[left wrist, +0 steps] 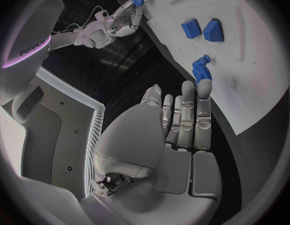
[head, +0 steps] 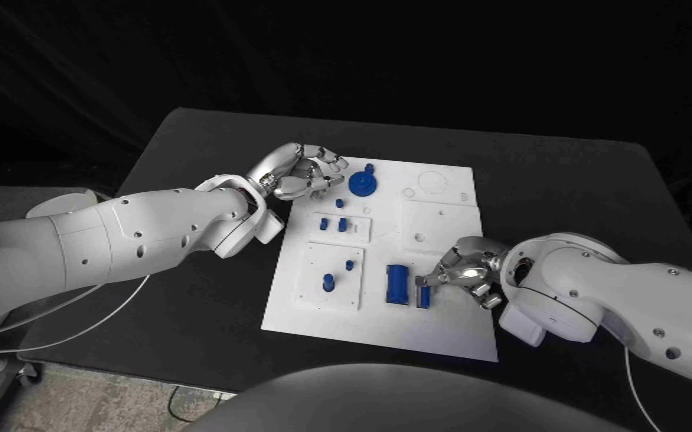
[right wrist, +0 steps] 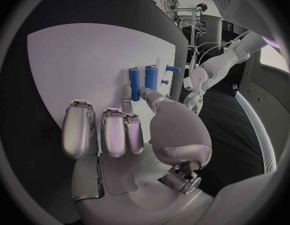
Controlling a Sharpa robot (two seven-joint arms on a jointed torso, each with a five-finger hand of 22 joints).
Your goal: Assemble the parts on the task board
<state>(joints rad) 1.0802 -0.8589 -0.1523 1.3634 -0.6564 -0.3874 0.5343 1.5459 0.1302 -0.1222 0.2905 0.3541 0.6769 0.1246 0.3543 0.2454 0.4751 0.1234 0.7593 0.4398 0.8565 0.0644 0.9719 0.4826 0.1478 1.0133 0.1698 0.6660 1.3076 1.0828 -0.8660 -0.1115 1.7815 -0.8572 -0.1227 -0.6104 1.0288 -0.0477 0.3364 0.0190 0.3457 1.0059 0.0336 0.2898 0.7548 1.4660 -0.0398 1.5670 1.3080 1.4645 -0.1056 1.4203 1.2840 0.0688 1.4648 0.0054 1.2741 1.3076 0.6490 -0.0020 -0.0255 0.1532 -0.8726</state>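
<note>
A black table (head: pixel 188 152) fills the middle of the head view, with black drapery behind it in the upper half of the frame and a strip of pale floor at the lower left corner. The white task board (head: pixel 447 327) lies near the centre of the frame, its left edge running from upper right to lower left.

On the board I count 1 round blue disc (head: pixel 362 184) near its upper left corner, 2 small blue blocks (head: pixel 333 224) below that, 2 small blue pegs (head: pixel 338 272) in a recessed panel at the board's lower left, and 2 blue cylinders (head: pixel 397 283) lying side by side toward lower centre.

The left hand (head: pixel 299 172) sits at the board's upper left edge, just beside the disc, fingers curled loosely; in the left wrist view its fingers (left wrist: pixel 186 112) lie straight and close together with nothing between them. The right hand (head: pixel 464 270) is held above the board right of centre, its fingertips against the right-hand cylinder (head: pixel 424 295); whether it actually grips that cylinder I cannot tell. In the right wrist view the thumb reaches to the end of 1 cylinder (right wrist: pixel 150 77).
</note>
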